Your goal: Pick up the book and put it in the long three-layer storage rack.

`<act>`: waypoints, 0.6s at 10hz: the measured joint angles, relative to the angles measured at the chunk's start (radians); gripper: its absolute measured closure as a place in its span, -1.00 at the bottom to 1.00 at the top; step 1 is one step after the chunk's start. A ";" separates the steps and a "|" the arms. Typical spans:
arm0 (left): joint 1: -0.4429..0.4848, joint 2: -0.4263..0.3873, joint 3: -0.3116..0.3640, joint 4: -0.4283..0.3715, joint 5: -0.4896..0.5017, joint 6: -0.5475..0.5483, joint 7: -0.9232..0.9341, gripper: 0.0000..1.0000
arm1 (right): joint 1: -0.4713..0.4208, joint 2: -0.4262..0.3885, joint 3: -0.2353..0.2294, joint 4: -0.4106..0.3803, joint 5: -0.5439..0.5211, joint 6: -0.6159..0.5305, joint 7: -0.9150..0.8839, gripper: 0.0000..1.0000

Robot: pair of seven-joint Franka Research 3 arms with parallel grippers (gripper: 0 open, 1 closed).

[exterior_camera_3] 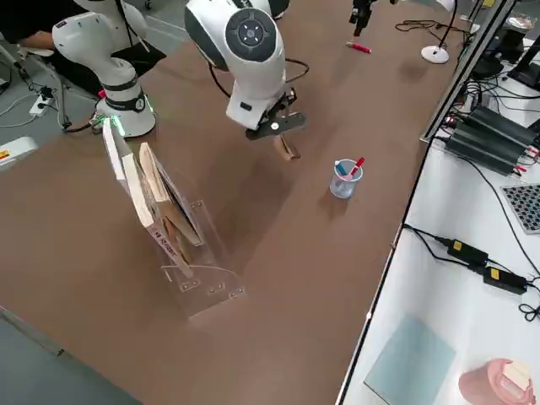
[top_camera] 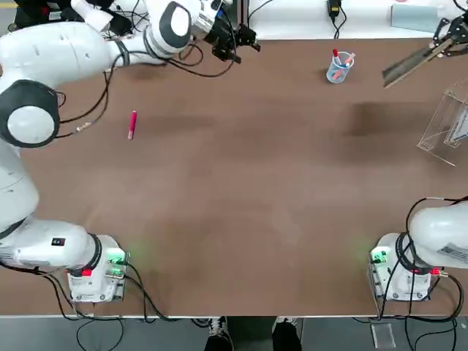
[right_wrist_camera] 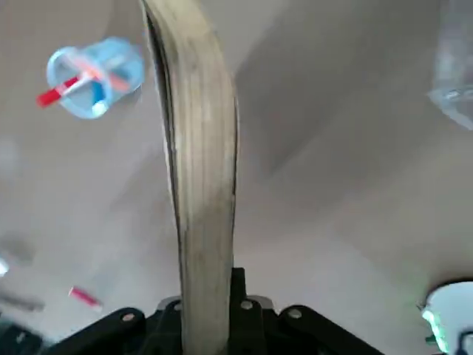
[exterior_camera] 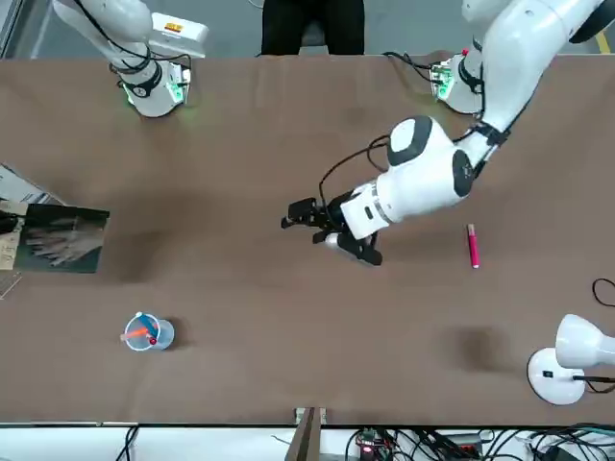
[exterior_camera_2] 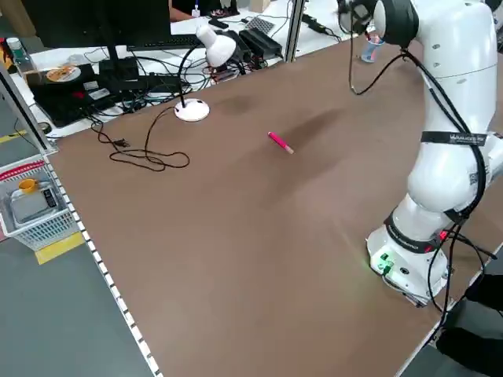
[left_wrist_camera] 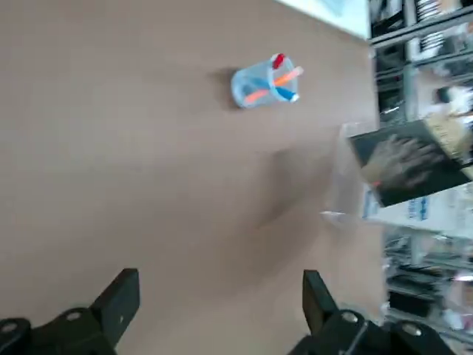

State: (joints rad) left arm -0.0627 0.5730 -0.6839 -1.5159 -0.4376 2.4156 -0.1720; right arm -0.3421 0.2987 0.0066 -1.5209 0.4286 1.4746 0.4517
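The book [top_camera: 411, 63], dark grey with a pale hand image [exterior_camera: 63, 240], hangs tilted in the air above the table's far right. My right gripper [top_camera: 447, 36] is shut on one edge of it. In the right wrist view the book [right_wrist_camera: 198, 185] shows edge-on, rising from between the fingers. The clear three-layer rack [top_camera: 442, 128] stands nearer my bases than the book, by the table's right edge, with a few flat items leaning in it [exterior_camera_3: 156, 202]. My left gripper [top_camera: 235, 40] hovers open over the far middle of the table, its fingers [left_wrist_camera: 118, 303] wide apart and holding nothing.
A small clear cup with pens [top_camera: 338, 67] stands at the far side, left of the book. A pink pen [top_camera: 132, 124] lies on the left half of the table. A white desk lamp [exterior_camera: 567, 355] sits on the table near the far left corner.
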 joint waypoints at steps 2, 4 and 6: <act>0.030 -0.010 0.003 0.016 0.047 -0.069 -0.010 -0.95 | -0.019 0.001 0.000 0.015 -0.086 0.000 0.009 0.69; 0.069 -0.028 0.006 0.021 0.131 -0.163 -0.010 -0.98 | -0.042 0.001 0.000 0.024 -0.141 0.000 0.006 0.69; 0.126 -0.054 0.006 0.023 0.219 -0.264 -0.010 -0.98 | -0.070 0.007 0.000 0.036 -0.175 0.001 -0.003 0.69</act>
State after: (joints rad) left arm 0.0637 0.5193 -0.6774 -1.4934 -0.2188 2.1514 -0.1816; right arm -0.4119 0.3059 0.0062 -1.4849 0.2538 1.4755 0.4488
